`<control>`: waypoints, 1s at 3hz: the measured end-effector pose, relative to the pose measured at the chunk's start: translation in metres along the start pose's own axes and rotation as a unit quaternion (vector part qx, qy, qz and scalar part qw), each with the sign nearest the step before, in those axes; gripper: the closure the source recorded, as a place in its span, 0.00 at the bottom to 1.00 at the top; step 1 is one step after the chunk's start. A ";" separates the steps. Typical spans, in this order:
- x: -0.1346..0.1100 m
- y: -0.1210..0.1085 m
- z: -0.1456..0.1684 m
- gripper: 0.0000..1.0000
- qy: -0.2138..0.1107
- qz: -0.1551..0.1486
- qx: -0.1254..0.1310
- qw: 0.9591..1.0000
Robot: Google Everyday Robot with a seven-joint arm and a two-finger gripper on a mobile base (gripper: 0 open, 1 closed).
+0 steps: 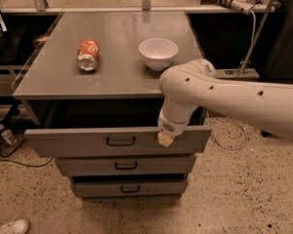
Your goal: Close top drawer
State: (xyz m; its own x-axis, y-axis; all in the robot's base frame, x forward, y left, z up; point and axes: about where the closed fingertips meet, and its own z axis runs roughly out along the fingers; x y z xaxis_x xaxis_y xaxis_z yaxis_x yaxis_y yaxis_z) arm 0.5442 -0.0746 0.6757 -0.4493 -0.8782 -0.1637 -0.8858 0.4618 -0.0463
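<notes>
Wide grey metal top drawer (73,141) is pulled well out of the grey cabinet (44,89); dark gap shows behind its front panel; white arm's gripper (165,139) sits on that panel, just right of the small dark loop handle (120,141); jaws look pinched together into one tan tip, holding nothing; push is at most barely begun; nearly the whole close is left, until the front sits flush.

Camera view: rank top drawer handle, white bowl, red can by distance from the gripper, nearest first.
The gripper is at the top drawer front, right of centre.
1. top drawer handle, beside it at panel centre.
2. white bowl, on the cabinet top behind it.
3. red can, lying farther over, on the top's other side.
</notes>
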 end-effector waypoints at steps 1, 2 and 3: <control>0.000 0.000 0.000 0.81 0.000 0.000 0.000 1.000; 0.002 0.006 -0.001 0.58 -0.004 -0.003 -0.008 1.000; 0.002 0.006 -0.001 0.35 -0.004 -0.003 -0.008 1.000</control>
State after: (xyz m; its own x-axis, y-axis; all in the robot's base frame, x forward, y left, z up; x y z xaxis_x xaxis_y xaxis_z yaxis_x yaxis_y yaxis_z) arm 0.5373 -0.0739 0.6763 -0.4436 -0.8797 -0.1713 -0.8900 0.4549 -0.0310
